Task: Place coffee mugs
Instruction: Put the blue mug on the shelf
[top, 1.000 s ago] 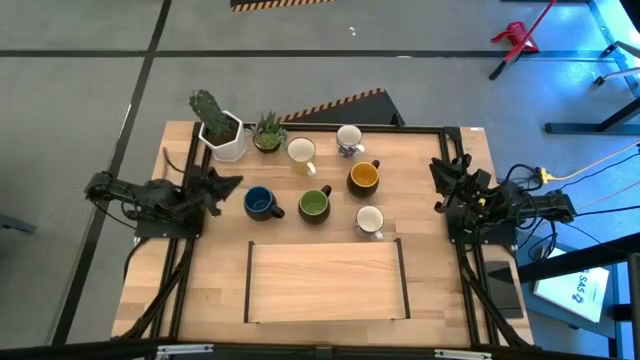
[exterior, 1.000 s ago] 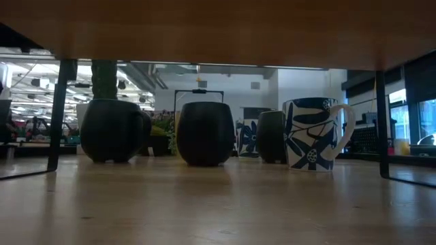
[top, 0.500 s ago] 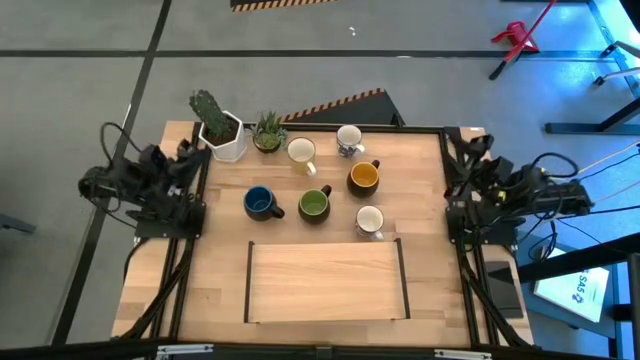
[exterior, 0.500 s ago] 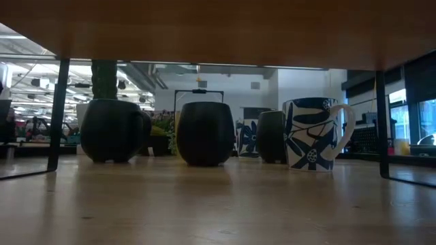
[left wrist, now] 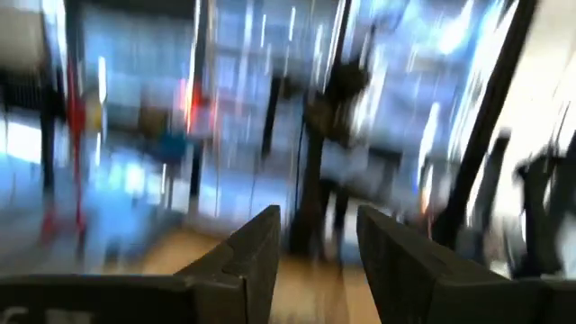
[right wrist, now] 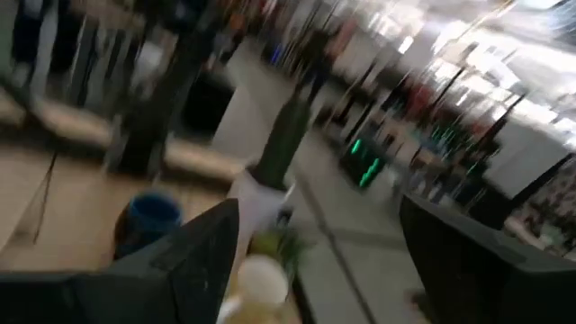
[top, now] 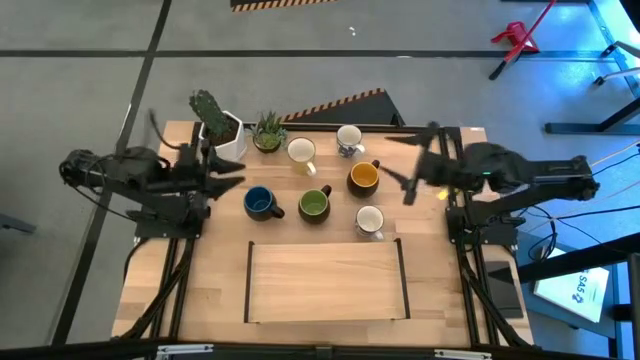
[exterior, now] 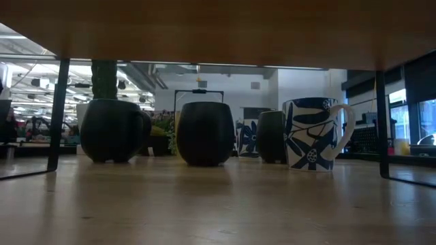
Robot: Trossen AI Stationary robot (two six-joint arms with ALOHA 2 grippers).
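Reaching is the step in hand, as I judge it: both arms are swinging in over the table with nothing lifted, and all six mugs are standing in a cluster on the far half of the table (top: 300,300), beyond the framed board (top: 327,282).

Right gripper (top: 412,172) is hovering well above the orange-yellow mug's level, its fingers spread wide and holding nothing; the small cream mug (top: 369,220) is standing below them on the side toward the board, and the patterned white mug (top: 349,138) a little off on the far side. In the right wrist view the blue mug (right wrist: 144,219) and the taller cream mug (right wrist: 257,279) are showing between and beyond the two parted fingers (right wrist: 193,247).

Left gripper (top: 225,172) is high over the table beside the blue mug, between it and the cactus pot (top: 226,137), fingers partly apart and empty in the left wrist view. The green mug (top: 314,205) is sitting farther out past those fingertips, and the spiky plant (top: 268,132) below them on the far side.

Next, each gripper probably needs to be lowering over a rim or handle, fingers straddling the wall, before closing. The left one should be steering clear of the cactus pot, which is well below its fingertips.
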